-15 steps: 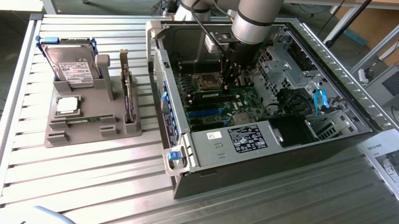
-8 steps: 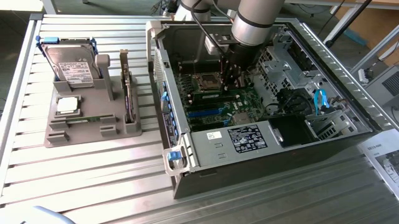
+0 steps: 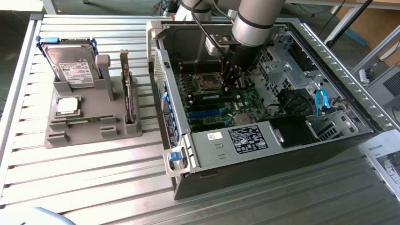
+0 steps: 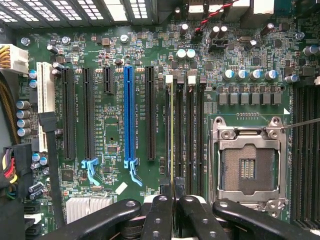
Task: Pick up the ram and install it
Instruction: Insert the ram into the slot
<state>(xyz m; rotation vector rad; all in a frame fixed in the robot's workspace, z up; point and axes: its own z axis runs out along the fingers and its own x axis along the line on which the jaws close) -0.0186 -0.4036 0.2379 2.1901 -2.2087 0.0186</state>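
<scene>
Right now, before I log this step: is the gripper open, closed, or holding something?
Gripper: closed, holding the ram edge-on above the motherboard.

Grey cylindrical arm (image 3: 256, 18), black cable (image 3: 203, 28), black screw-studded tool (image 4: 172, 196).

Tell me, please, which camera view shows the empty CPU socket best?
The wrist view: the CPU socket is seen squarely, with its metal frame and contact field plain. The exterior view shows the socket small and slanted, beside the gripper.
</scene>
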